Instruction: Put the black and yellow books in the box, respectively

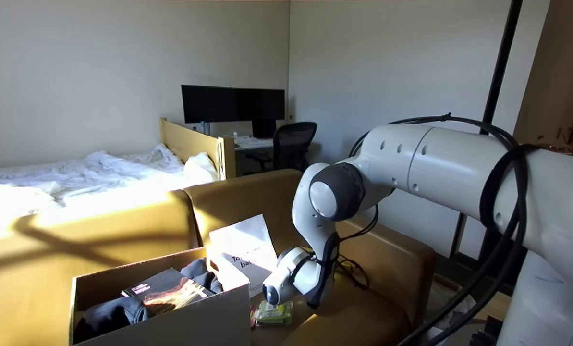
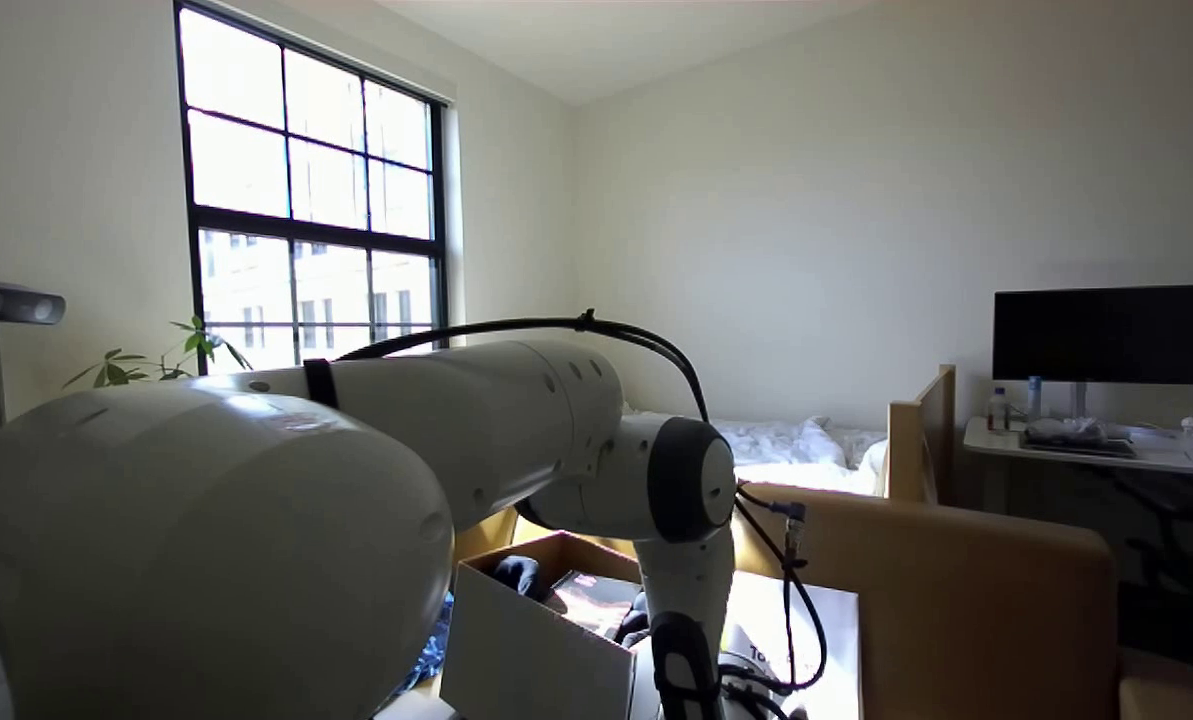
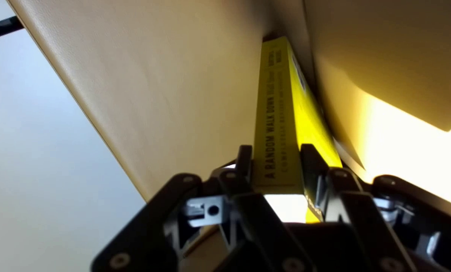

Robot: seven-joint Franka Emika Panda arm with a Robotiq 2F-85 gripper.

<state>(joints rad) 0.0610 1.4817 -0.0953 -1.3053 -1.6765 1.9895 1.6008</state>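
The yellow book (image 3: 276, 109) stands spine toward the camera on the tan sofa in the wrist view, close to a sofa cushion. My gripper (image 3: 276, 158) has one finger on each side of its spine, closed against it at the near end. In the exterior views the fingers are hidden behind the wrist. The black book (image 1: 171, 292), with a flame-like picture on its cover, lies in the open box (image 1: 204, 315) on top of dark cloth. Book and box also show in an exterior view, the black book (image 2: 596, 592) partly behind the arm and the box (image 2: 541, 645) beside it.
The box's raised white flap (image 1: 245, 247) with printed text stands between box and wrist. A green and yellow pack (image 1: 273, 313) lies on the sofa (image 1: 363, 312) beside the box. The sofa backrest (image 1: 252, 197) rises behind. Cables (image 1: 353, 269) hang at the wrist.
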